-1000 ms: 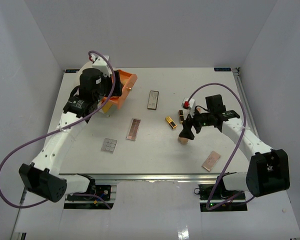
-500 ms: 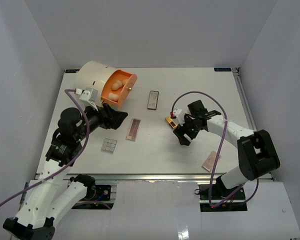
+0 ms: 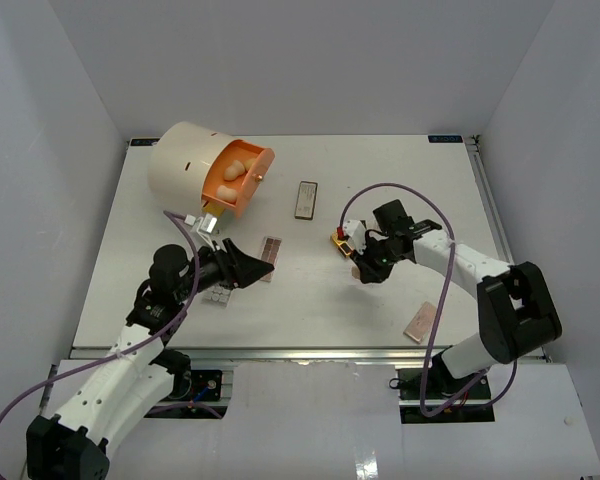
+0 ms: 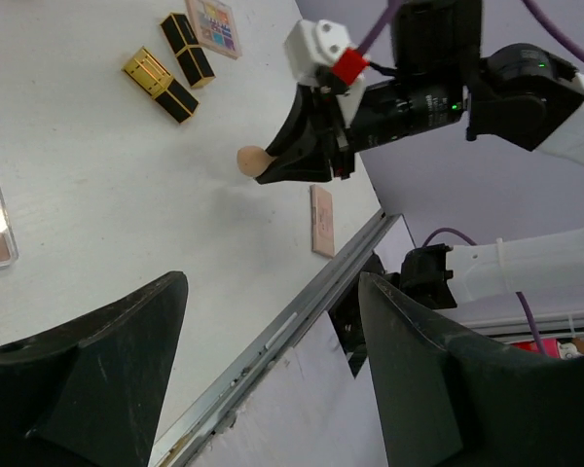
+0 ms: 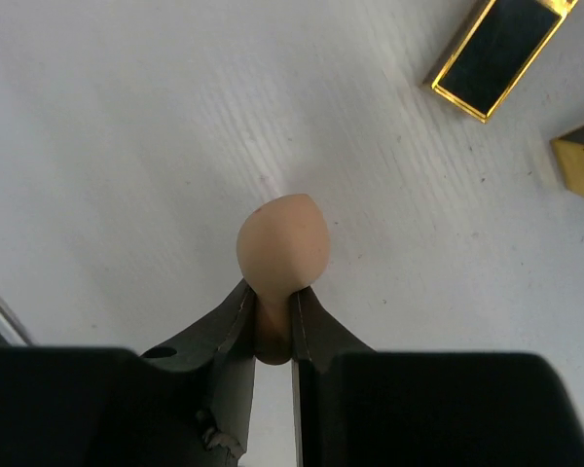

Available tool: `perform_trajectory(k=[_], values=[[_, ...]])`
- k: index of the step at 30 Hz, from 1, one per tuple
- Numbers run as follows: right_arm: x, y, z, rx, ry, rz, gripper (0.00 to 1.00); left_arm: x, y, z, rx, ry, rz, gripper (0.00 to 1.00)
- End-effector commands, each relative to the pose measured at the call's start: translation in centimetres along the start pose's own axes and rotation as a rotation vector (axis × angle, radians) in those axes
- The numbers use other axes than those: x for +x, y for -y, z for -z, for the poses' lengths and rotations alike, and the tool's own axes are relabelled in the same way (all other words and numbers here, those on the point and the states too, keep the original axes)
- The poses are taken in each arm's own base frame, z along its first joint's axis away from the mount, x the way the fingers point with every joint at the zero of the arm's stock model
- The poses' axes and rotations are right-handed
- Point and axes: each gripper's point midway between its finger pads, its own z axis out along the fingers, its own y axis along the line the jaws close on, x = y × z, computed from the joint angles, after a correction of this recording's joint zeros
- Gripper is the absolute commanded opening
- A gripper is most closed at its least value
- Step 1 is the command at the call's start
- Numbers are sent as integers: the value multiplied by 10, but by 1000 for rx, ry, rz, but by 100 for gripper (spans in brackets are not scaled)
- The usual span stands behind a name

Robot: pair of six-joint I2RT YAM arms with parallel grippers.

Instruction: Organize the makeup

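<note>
One sponge (image 5: 282, 238), pinched by low right tool (image 5: 273, 309)

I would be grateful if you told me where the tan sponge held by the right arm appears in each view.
Top external: the sponge is right of centre, at the right pincer tip.
Left wrist: upper middle, at the tip of the black pincer.
Right wrist: centre, pinched in the pincer.
Shared landmark: the gold-and-black lipstick tubes nearby.
</note>
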Motion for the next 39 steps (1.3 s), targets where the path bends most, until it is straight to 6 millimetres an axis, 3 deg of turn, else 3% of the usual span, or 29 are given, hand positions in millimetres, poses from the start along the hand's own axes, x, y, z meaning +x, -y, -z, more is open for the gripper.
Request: perform_trajectory(k=[1, 5, 7, 8, 12, 14, 17, 19, 23, 27, 30, 35, 37, 39], values=[[-77, -19, 53, -71, 264, 191, 12, -7, 24, -4, 120, 17, -4, 81], [-157, -8, 96, -12, 400, 277, 8, -24, 26, 2, 46, 50, -102, 80], [-200, -6, 96, -28, 417, 293, 8, -31, 21, 12, -32, 71, -141, 80], [-240, -3, 120, 15, 486, 330, 8, -35, 19, 16, -66, 85, -161, 80], [-342, -3, 140, 62, 632, 351, 10, -68, -3, 57, -348, 241, -219, 81], [-377, -7, 126, 55, 677, 343, 10, -79, -5, 75, -417, 299, -255, 82], [-415, -18, 124, 131, 788, 398, 11, -87, -14, 96, -515, 366, -272, 83], [-428, -24, 114, 130, 820, 383, 12, -83, -20, 98, -530, 367, -271, 83], [-458, -21, 114, 158, 907, 359, 15, -75, -28, 101, -543, 374, -261, 83], [-466, -18, 101, 161, 933, 354, 19, -71, -30, 105, -547, 383, -251, 83], [-466, -14, 90, 165, 923, 345, 29, -71, -27, 106, -532, 389, -246, 83], [-461, -10, 73, 164, 895, 338, 68, -70, -22, 105, -506, 381, -243, 84], [-460, -10, 75, 165, 894, 338, 78, -70, -19, 104, -497, 376, -243, 84], [-459, -10, 76, 166, 894, 340, 81, -71, -16, 105, -490, 377, -245, 83]])
